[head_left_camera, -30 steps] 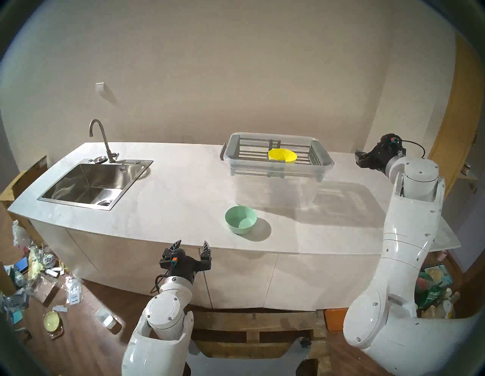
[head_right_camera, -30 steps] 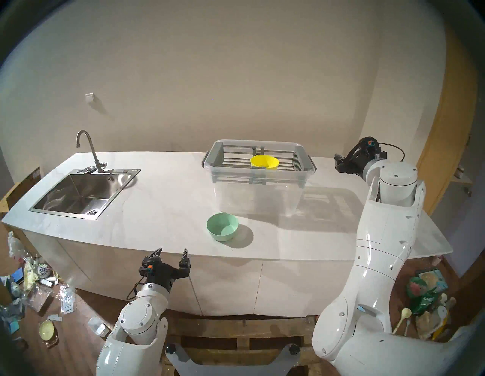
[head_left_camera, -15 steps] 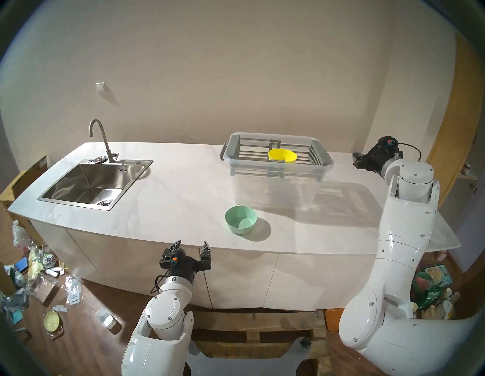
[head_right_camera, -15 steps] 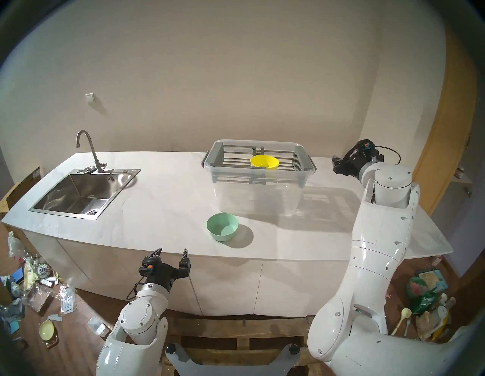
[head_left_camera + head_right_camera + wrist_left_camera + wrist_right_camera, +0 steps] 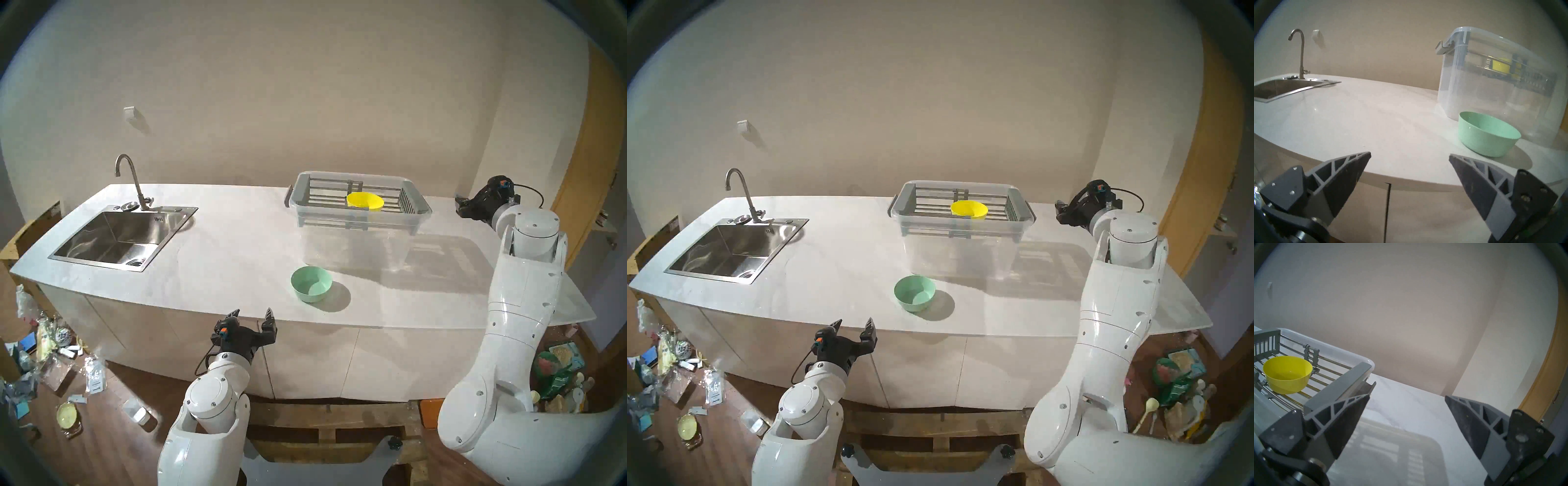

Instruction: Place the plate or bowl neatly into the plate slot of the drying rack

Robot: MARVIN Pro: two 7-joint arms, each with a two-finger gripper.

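A mint green bowl [image 5: 311, 283] [image 5: 914, 293] [image 5: 1488, 134] stands upright on the white counter, in front of the clear tub. The drying rack [image 5: 302, 191] [image 5: 906, 200] lies across the top of the tub. A yellow bowl [image 5: 365, 201] [image 5: 969, 209] [image 5: 1288, 374] sits upright on the plate slot [image 5: 392, 203] rods. My left gripper [image 5: 253, 310] [image 5: 855, 320] [image 5: 1409, 154] is open and empty at the counter's front edge, left of the green bowl and nearer to me. My right gripper [image 5: 459, 203] [image 5: 1407, 396] is open and empty above the counter, right of the rack.
The clear tub [image 5: 356, 244] stands at the back middle of the counter. A steel sink [image 5: 115, 237] with a tap [image 5: 130, 180] is at the left. Packets and clutter lie on the floor at both sides. A wooden door frame [image 5: 583, 163] is at the right.
My left gripper has moved a little right and forward, toward the counter's edge. My right arm shifted slightly left a second ago and has since held still. The bowls have not moved.
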